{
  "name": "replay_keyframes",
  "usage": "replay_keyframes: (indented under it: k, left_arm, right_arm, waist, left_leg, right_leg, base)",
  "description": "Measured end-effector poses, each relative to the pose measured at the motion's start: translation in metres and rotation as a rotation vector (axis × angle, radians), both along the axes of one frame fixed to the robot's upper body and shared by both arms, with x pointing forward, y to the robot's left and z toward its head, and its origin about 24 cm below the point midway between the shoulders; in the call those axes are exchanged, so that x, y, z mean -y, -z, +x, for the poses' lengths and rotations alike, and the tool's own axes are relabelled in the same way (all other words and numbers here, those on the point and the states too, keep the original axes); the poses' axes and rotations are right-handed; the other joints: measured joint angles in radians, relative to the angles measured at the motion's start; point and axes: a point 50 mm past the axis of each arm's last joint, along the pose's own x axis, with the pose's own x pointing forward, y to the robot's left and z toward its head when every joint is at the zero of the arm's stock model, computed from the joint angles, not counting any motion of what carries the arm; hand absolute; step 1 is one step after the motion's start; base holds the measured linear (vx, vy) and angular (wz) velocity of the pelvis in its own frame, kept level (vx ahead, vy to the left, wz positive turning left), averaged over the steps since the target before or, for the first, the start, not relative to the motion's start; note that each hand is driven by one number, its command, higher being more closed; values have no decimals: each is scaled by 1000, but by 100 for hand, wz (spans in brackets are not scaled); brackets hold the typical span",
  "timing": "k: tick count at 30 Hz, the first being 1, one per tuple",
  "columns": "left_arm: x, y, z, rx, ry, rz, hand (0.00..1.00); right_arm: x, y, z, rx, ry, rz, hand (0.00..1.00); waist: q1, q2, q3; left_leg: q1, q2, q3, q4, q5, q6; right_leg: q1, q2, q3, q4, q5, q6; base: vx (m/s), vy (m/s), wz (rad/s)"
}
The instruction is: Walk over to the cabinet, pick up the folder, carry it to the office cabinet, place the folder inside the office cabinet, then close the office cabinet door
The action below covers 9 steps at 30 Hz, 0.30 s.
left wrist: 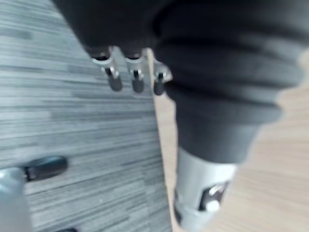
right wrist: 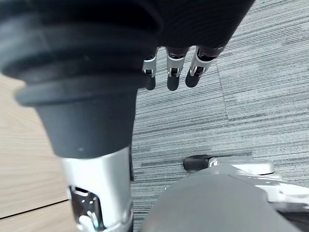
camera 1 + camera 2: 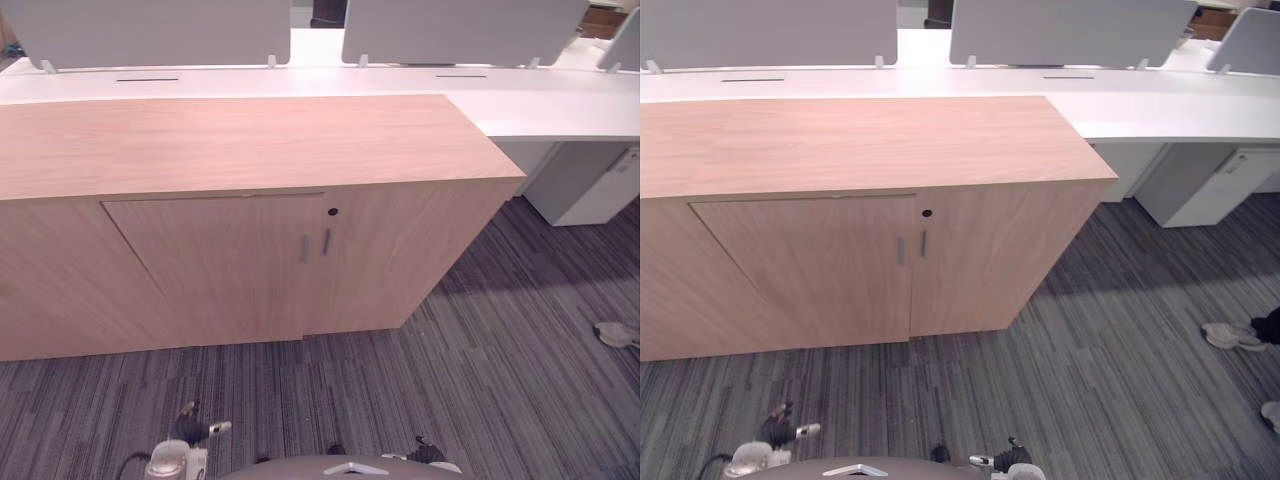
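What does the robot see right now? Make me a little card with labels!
cabinet: wooden, two front doors, handles side by side
behind it: white desk with grey panels
floor: grey striped carpet
left hand: hanging open, holding nothing
right hand: hanging open, holding nothing
person: shoes on the carpet, far right

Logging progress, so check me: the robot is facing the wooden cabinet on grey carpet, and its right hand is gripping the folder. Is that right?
Not quite. The right hand grips nothing: the right wrist view shows its fingers hanging relaxed over the grey carpet, with no folder between them. The rest stands: the robot faces the wooden cabinet on that carpet.
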Motion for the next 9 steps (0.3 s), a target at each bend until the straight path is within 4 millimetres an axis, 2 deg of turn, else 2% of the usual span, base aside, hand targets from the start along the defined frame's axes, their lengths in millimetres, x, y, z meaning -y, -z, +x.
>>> replay_keyframes:
  k: [3,9]
  left_arm:
    - [0,4,-11,-37,-47,1,0]
    - [-2,5,-14,-49,-67,6,0]
  right_arm:
    - [0,-1,5,13,24,6,0]
    - [-2,1,4,2,33,11,0]
  waist:
    - [0,-1,2]
    - [1,-2,10]
  left_leg:
    - [2,-8,-13,0,2,3]
    - [10,-15,-17,-1,-2,-1]
  right_leg:
    - [6,-4,-11,7,-1,1]
    - [15,-11,-16,26,-21,-1]
  base:
    - [-25,1,12]
    - [-27,1,4]
